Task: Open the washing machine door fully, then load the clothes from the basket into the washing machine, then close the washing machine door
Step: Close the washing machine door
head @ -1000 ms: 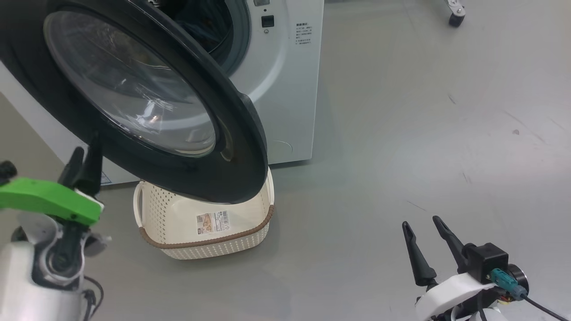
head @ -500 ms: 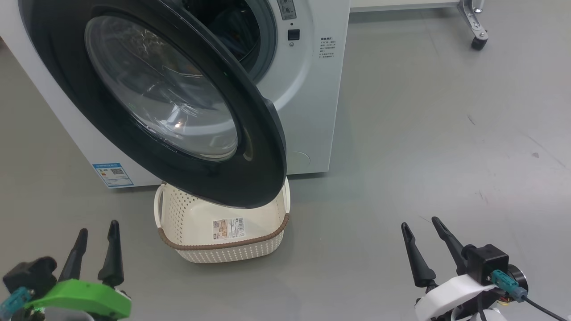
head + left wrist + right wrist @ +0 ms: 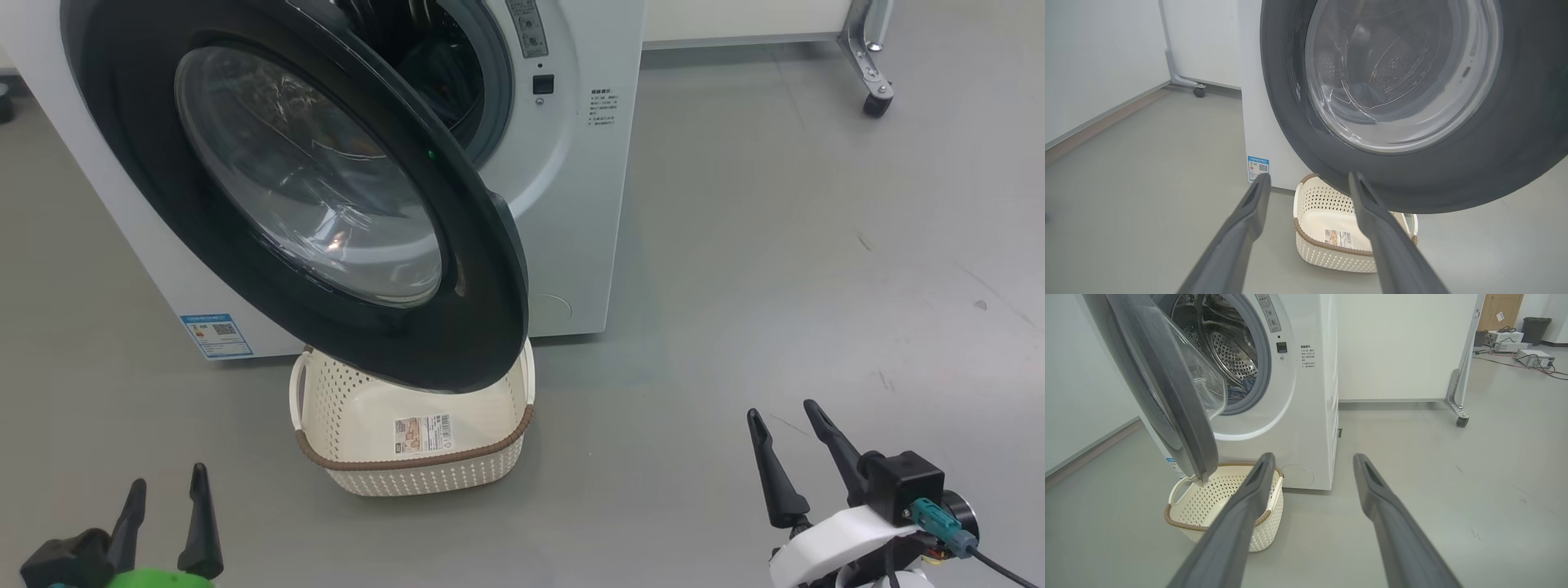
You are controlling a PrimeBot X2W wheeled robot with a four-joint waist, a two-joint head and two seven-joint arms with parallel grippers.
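Observation:
The white washing machine [image 3: 571, 204] stands at the upper left. Its door [image 3: 457, 343], black-rimmed with a clear glass bowl, hangs partly open and reaches out over the basket [image 3: 412, 474]. The part of the cream basket [image 3: 1208, 498] that shows holds no garments. In the right wrist view a bit of blue clothes [image 3: 1243, 387] lies at the drum's lower lip. My left gripper [image 3: 168, 475] is open at the lower left, well short of the door. In its own view the left gripper [image 3: 1309, 174] points at the door's lower rim. My right gripper [image 3: 780, 408] is open over bare floor.
A blue energy sticker [image 3: 216, 335] marks the machine's lower front. A metal stand leg with a caster [image 3: 875, 104] stands far right by a white panel. Boxes and a bin [image 3: 1533, 357] sit far off. Grey floor [image 3: 775, 245] stretches to the right of the machine.
The head camera has shifted, showing more of the machine. My left gripper has dropped from beside the door's lower-left rim to the view's bottom-left corner, still open. The right gripper has barely moved.

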